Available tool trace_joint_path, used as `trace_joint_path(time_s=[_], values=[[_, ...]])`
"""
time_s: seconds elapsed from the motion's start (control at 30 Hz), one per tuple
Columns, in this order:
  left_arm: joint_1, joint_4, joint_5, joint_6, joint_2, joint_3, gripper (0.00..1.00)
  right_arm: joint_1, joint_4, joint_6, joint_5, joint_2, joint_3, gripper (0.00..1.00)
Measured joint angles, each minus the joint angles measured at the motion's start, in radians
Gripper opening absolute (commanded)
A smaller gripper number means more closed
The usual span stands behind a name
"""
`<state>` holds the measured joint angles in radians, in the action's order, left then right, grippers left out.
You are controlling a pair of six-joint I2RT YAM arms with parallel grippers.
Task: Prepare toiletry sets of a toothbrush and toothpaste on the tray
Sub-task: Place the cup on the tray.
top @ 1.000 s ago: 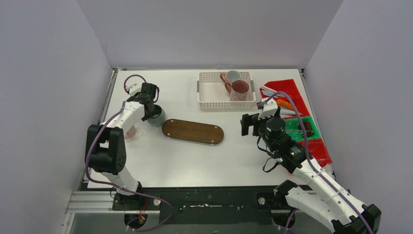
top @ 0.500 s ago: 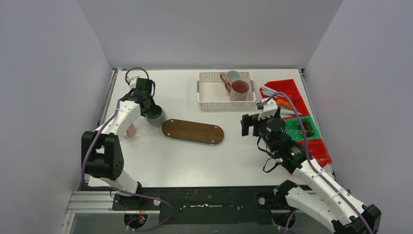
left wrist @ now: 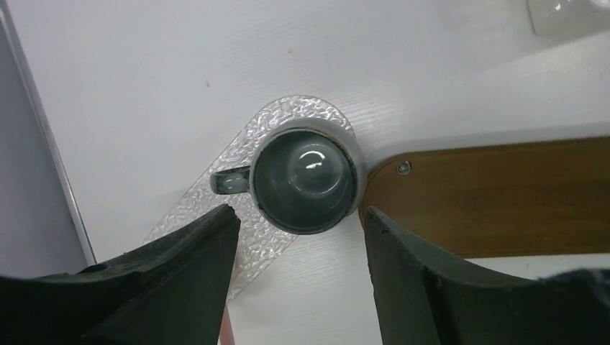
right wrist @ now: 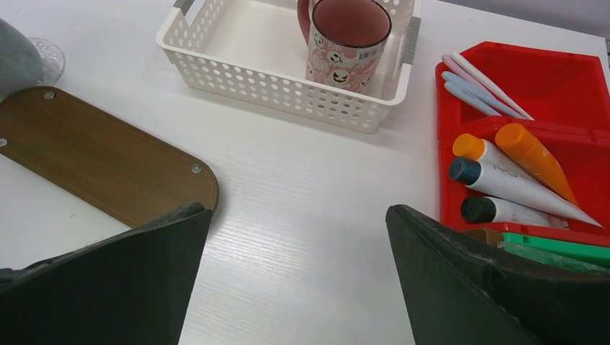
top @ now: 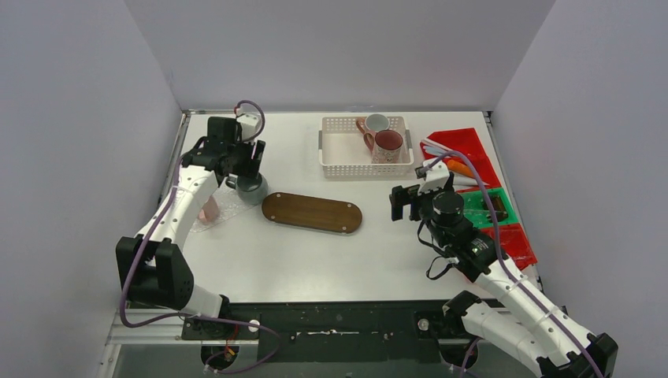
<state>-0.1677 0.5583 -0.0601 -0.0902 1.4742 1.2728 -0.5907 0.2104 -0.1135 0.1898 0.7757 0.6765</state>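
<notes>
Left wrist view looks straight down on the dark green mug (left wrist: pixel 306 180), upright at the upper end of a clear, pebbled plastic tray (left wrist: pixel 190 212), its rim just beside the rounded end of the smooth wooden tray (left wrist: pixel 489 194). The left pincer (left wrist: pixel 297 210) hangs above it, jaws apart, holding nothing. To finish well, I judge it should rise straight up, keeping both fingers off the glossy rim and the small looped handle at the left. The right pincer (right wrist: pixel 296 210) is spread wide over the white worktop (right wrist: pixel 302 237), empty. At upper right, slim toothbrushes (right wrist: pixel 482 79) and tapered tubes (right wrist: pixel 518 180) lie in a red bin (right wrist: pixel 561 79); a maroon mug (right wrist: pixel 349 36) waits in the perforated basket (right wrist: pixel 288 86).
</notes>
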Motion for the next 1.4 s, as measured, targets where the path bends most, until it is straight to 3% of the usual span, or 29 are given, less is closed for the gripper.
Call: trace_joint_path(time_s=[0.17, 0.4, 0.87, 1.1, 1.4], values=[[-0.002, 0.099, 0.114, -0.214, 0.017, 0.043, 0.64, 0.000, 0.022, 0.021, -0.007, -0.002, 0.011, 1.00], [-0.008, 0.211, 0.157, -0.421, 0.119, 0.100, 0.64, 0.000, 0.055, 0.085, -0.012, -0.042, 0.048, 1.00], [-0.009, 0.355, 0.171, -0.553, 0.334, 0.183, 0.55, 0.000, 0.074, 0.159, 0.034, -0.073, 0.054, 1.00], [-0.010, 0.412, 0.188, -0.569, 0.431, 0.246, 0.43, 0.000, 0.074, 0.163, 0.058, -0.094, 0.043, 1.00], [-0.014, 0.460, 0.212, -0.571, 0.485, 0.309, 0.16, 0.000, 0.074, 0.163, 0.065, -0.095, 0.039, 1.00]])
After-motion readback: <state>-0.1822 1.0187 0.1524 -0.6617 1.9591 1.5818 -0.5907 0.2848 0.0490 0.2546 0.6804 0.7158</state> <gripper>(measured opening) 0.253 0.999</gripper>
